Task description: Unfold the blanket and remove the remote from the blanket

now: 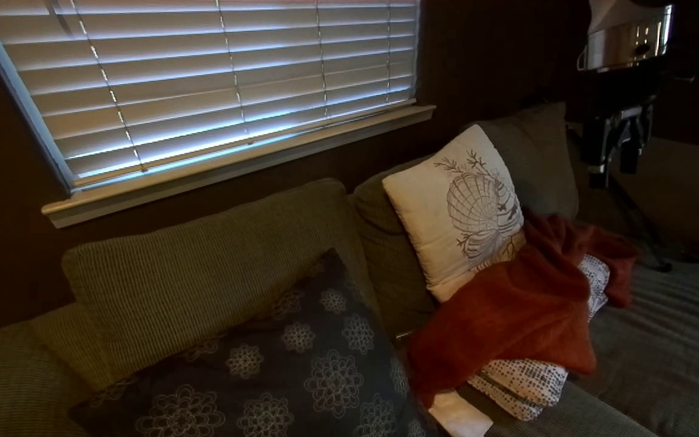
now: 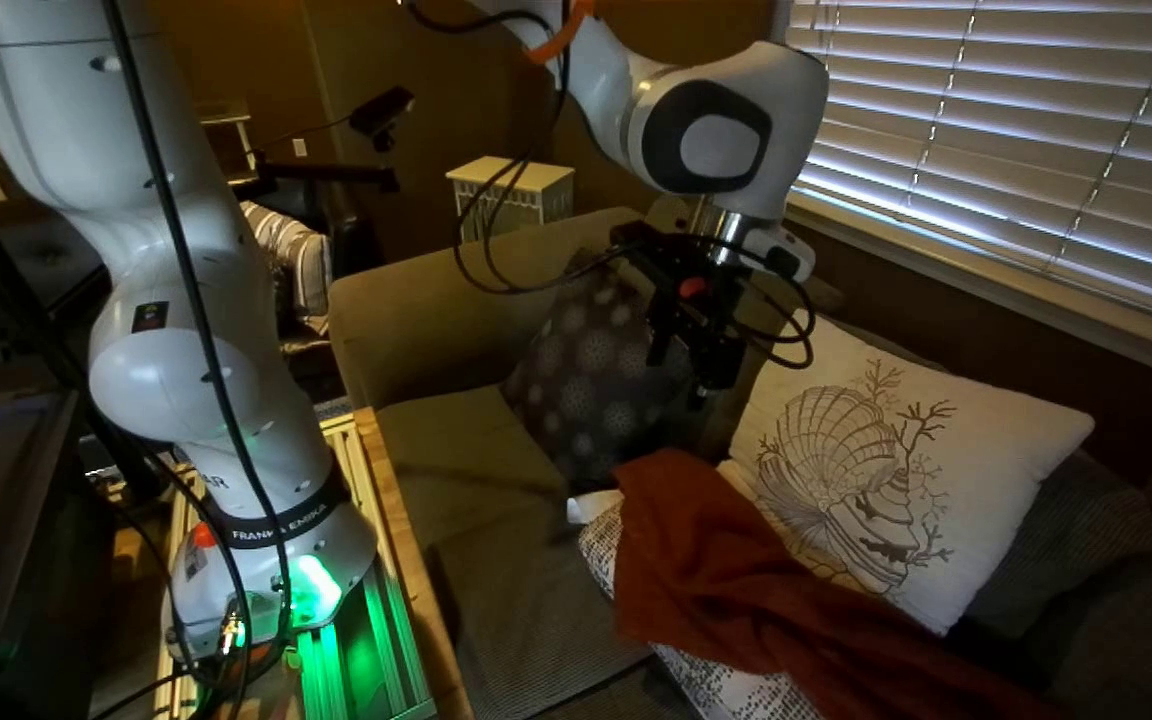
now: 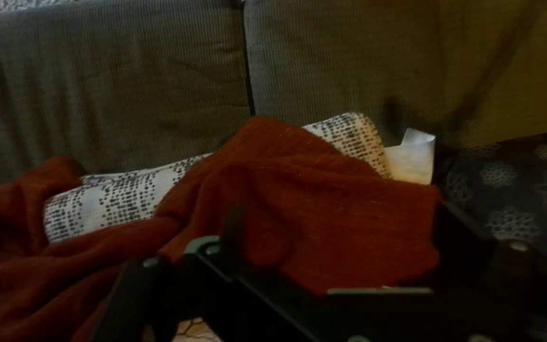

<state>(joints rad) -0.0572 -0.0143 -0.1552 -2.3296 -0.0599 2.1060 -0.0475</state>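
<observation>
Presently, my gripper [image 1: 613, 173] hangs above the sofa [image 2: 496, 560] w/ fingers [image 3: 463, 237] spread (wrist cam); red blanket [image 1: 507, 315] lies rumpled across a b/w dotted cushion [image 1: 525, 379], beside the shell-print pillow [image 1: 477, 200] (both ext. views).

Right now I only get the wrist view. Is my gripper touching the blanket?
Observer: No. Both exterior views show the gripper hanging above the blanket, apart from it.
Operator: What's that scribbly pale bit at the bottom of my picture?
Observer: Probably the white pillow; both exterior views show a big shell drawing on it.
Operator: Cool! Is anything glowing?
Observer: Yes, in an exterior view, a green light on the robot base.
</observation>
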